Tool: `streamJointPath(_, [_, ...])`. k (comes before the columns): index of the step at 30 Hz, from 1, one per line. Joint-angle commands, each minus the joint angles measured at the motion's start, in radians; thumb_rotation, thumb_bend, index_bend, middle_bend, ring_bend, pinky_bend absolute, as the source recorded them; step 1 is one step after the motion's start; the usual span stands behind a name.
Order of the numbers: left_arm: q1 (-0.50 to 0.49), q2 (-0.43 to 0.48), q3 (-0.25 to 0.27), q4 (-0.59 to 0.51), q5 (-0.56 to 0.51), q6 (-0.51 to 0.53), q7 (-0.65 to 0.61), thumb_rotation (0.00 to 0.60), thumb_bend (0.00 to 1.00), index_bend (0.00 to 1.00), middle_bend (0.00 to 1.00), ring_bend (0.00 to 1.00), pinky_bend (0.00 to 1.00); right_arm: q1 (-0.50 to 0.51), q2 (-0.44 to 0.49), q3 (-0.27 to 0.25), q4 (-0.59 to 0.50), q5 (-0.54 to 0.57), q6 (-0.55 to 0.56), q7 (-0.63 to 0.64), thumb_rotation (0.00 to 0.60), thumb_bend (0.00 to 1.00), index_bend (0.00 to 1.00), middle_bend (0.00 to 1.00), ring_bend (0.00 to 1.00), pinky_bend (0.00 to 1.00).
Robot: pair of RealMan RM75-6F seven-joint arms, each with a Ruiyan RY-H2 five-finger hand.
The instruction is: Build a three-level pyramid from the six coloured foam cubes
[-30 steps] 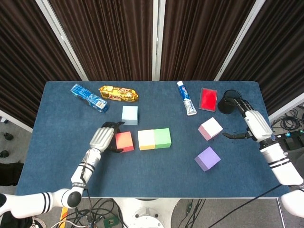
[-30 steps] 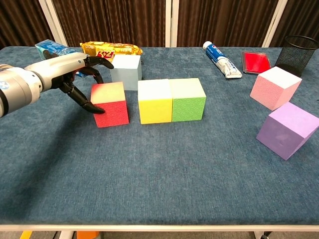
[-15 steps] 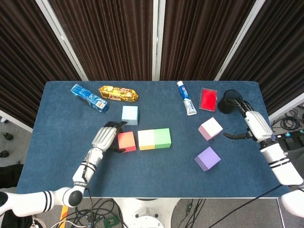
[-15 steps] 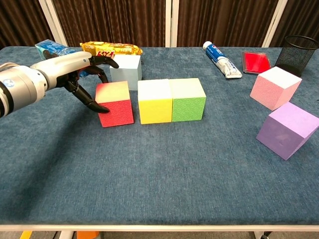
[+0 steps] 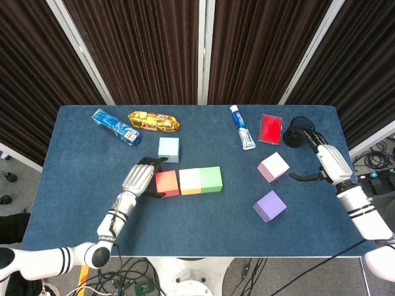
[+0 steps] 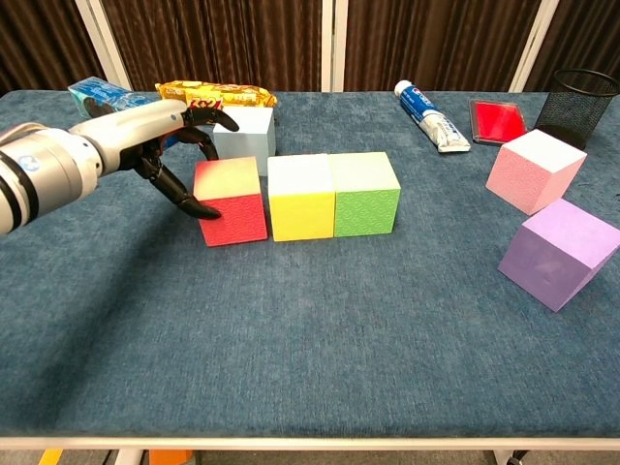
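Left hand (image 6: 160, 145), fingers spread, fingertips pressing the red foam cube (image 6: 231, 201), which is just short of the yellow foam cube (image 6: 300, 197). Right hand (image 5: 327, 161) open, holding nothing.

Bare surface (image 5: 203, 228) is lying open along the lower frame; toothpaste (image 5: 243, 135), red case (image 5: 270, 129) and mesh cup (image 5: 297, 132) are crowding the upper right.
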State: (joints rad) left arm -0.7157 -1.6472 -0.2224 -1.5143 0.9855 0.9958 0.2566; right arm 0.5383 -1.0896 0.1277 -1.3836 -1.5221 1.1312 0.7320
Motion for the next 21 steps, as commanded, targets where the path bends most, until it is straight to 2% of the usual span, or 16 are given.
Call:
streamJointPath(1, [0.000,-0.004,0.002,0.004,0.000,0.000,-0.002,0.600,0.11,0.14,0.56,0.14,0.11,0.000,0.000,0.000,0.000,0.002,-0.001,0.001,0.600,0.03,0.00,0.14,0.00,0.00])
streamJointPath(13, [0.003,-0.002,-0.001,0.008,0.017,-0.017,-0.054,0.600,0.11,0.14,0.53,0.15,0.11,0.001,-0.005,-0.002,0.013,0.003,-0.005,0.014,0.600,0.03,0.00,0.14,0.00,0.00])
streamJointPath(21, [0.004,0.002,0.000,0.008,0.040,-0.029,-0.094,0.600,0.10,0.14,0.29,0.15,0.11,0.003,-0.011,-0.003,0.018,0.004,-0.008,0.016,0.600,0.03,0.00,0.14,0.00,0.00])
